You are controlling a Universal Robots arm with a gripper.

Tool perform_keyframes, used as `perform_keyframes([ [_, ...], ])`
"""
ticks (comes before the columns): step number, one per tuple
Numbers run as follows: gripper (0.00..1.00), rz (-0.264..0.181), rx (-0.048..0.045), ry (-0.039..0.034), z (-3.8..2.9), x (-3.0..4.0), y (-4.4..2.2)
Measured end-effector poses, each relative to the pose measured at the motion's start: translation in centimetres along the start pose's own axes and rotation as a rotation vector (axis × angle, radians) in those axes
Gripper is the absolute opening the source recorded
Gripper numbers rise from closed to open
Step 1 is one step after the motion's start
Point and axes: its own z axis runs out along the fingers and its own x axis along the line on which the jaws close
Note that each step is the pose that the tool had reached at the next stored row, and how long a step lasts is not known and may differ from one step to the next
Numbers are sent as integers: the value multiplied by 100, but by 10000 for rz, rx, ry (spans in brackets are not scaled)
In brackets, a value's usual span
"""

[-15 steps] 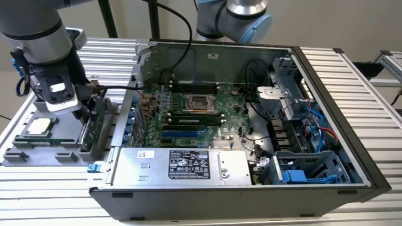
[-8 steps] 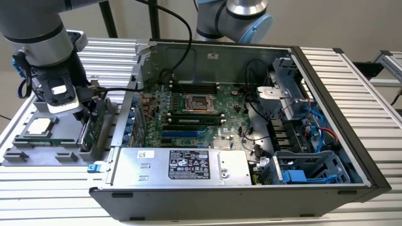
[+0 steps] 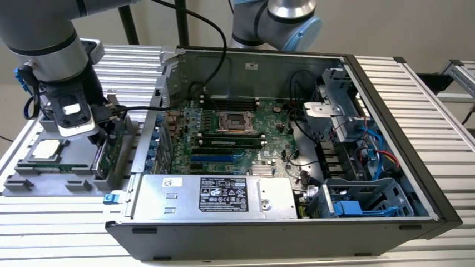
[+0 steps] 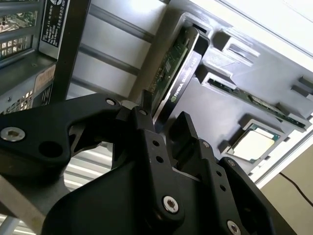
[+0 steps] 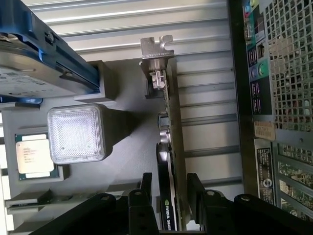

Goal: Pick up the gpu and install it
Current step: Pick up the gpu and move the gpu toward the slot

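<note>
my arm (image 3: 41,33) comes down steeply at the exterior view's left, with my wrist (image 3: 70,108) pointing downward. my gripper (image 5: 170,180) hangs with its two black fingers (image 4: 188,129) spread apart, and a gap shows between them in both wrist views.

Table (image 3: 415,83): ribbed metal slats.
Ctr-right, exterior view: open PC case (image 3: 245,239), on slats.
Exterior view's left: grey parts tray (image 3: 44,186), just beside case.
</note>
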Motion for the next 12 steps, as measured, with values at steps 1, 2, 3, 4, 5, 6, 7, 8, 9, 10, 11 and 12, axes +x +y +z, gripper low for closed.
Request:
perform_keyframes([
  [1,100,0,1,1,8,0,-1],
  [2,100,0,1,1,17,0,-1],
  [3,100,0,1,1,27,0,-2],
  [4,100,0,0,0,37,0,-2],
  [5,100,0,0,1,47,0,-2],
  [6,100,0,0,0,57,0,-3],
  [7,100,1,1,1,67,1,-3],
  [8,100,1,1,1,78,2,-4],
  [9,100,1,0,0,89,2,-4],
  [10,100,0,0,0,101,2,-5],
  [11,100,0,0,0,112,2,-6],
  [12,100,0,1,0,121,3,-6],
])
